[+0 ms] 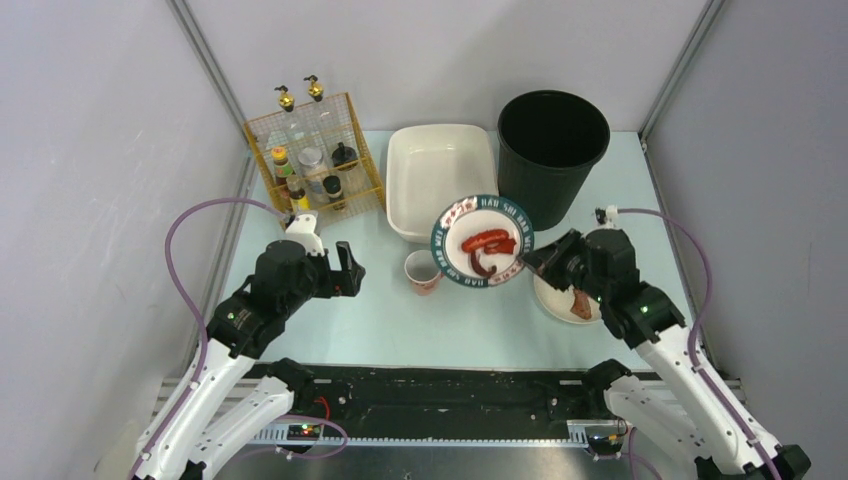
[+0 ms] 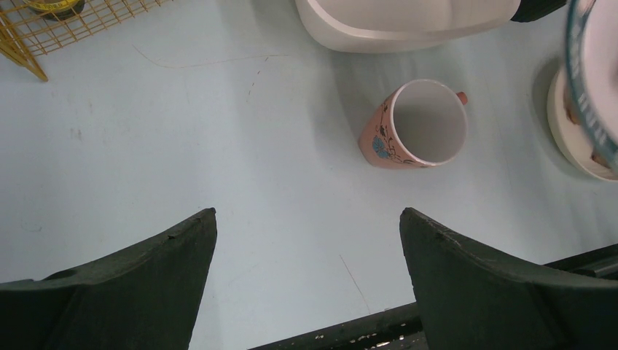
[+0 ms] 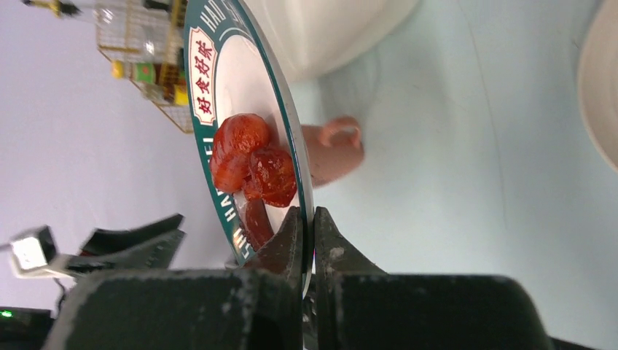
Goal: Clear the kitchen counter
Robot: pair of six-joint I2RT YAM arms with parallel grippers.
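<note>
Over the pale blue worktop [image 1: 400, 330] that fills the middle between the rails, the left tool [image 2: 306, 226] hangs wide and empty near a pink cup [image 1: 423, 271], while the right tool [image 3: 307, 219] is clamped on the rim of a raised, tilted plate [image 1: 450, 235] of red sausages [image 1: 488, 243], near a black bin [image 1: 552, 150].

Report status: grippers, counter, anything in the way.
Left gripper open, empty, near pink mug. Right gripper shut on plate, sausages on it. On counter: mug, second plate. No obstacle seen.
</note>
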